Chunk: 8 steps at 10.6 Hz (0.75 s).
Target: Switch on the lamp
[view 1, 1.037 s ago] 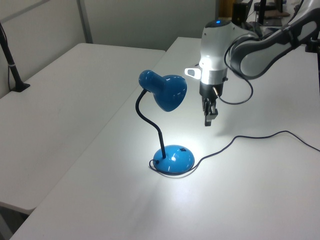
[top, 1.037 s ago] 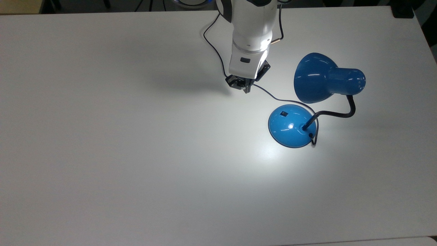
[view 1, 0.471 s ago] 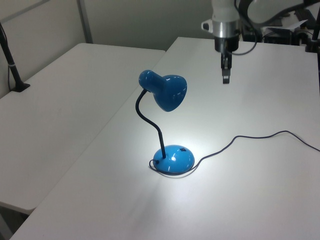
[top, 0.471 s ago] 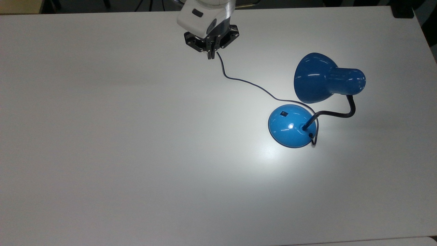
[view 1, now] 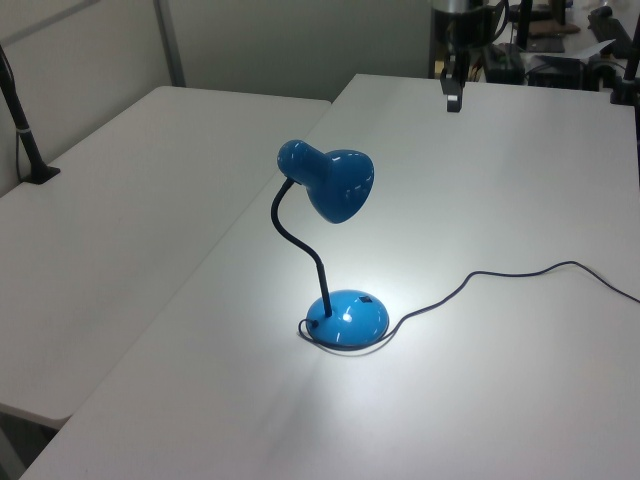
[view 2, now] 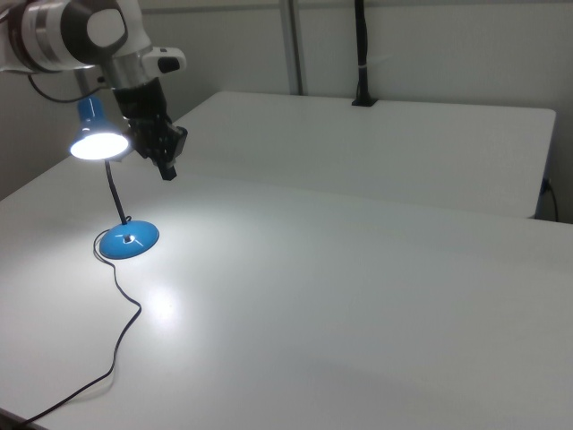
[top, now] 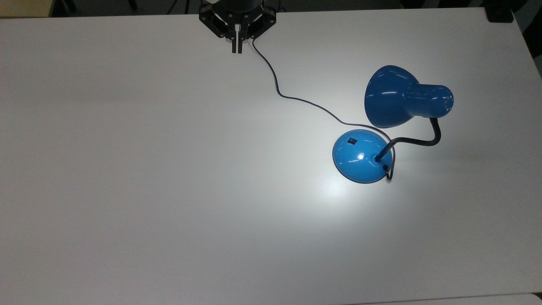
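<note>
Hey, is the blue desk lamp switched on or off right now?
On. In the right view the lamp shows a bright white glow inside its shade, and in the top view a pool of light lies on the table around its base.

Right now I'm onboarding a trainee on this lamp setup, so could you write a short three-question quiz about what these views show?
1. True or false: the lamp is lit.
2. Multiple choice: in the top view, the end effector is
A. pressing the switch
B. near the table's top edge, apart from the lamp
C. gripping the cord
3. Fill in: the lamp's shade points down toward its round blue ____.

Key:
1. True: a bright pool of light lies on the table around the base, and the right view shows the glowing shade opening.
2. B
3. base
</note>
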Available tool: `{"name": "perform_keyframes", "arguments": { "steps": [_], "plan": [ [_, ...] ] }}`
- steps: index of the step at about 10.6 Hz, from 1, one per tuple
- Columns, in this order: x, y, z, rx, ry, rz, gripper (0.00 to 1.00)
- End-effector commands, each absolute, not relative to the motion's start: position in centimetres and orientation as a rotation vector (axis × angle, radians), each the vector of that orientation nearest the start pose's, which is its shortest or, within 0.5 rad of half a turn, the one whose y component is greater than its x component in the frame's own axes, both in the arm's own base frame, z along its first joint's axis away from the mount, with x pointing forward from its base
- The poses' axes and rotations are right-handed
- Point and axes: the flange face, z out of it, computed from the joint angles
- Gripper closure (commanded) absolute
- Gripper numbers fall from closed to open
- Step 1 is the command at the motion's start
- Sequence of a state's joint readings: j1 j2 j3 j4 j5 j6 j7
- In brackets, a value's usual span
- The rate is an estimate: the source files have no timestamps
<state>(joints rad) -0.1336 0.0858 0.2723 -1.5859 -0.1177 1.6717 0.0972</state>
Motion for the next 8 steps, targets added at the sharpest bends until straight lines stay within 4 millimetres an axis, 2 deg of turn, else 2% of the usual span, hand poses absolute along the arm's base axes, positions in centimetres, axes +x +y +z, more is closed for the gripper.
{"name": "perform_keyframes", "arguments": {
  "steps": [1, 3, 5, 6, 7, 8],
  "plan": [
    [56.9, 4.7, 60.9, -3.248, 0.072, -0.069, 0.93],
    [56.8, 4.9, 60.9, -3.241, 0.211, -0.072, 0.93],
    [55.9, 5.1, 61.5, -3.243, 0.213, -0.050, 0.90],
    [55.9, 4.9, 61.4, -3.234, 0.220, -0.047, 0.85],
    [56.0, 4.9, 61.4, -3.214, 0.227, -0.045, 0.70],
    [56.0, 4.6, 61.4, -3.210, 0.234, -0.044, 0.60]
  ]
}}
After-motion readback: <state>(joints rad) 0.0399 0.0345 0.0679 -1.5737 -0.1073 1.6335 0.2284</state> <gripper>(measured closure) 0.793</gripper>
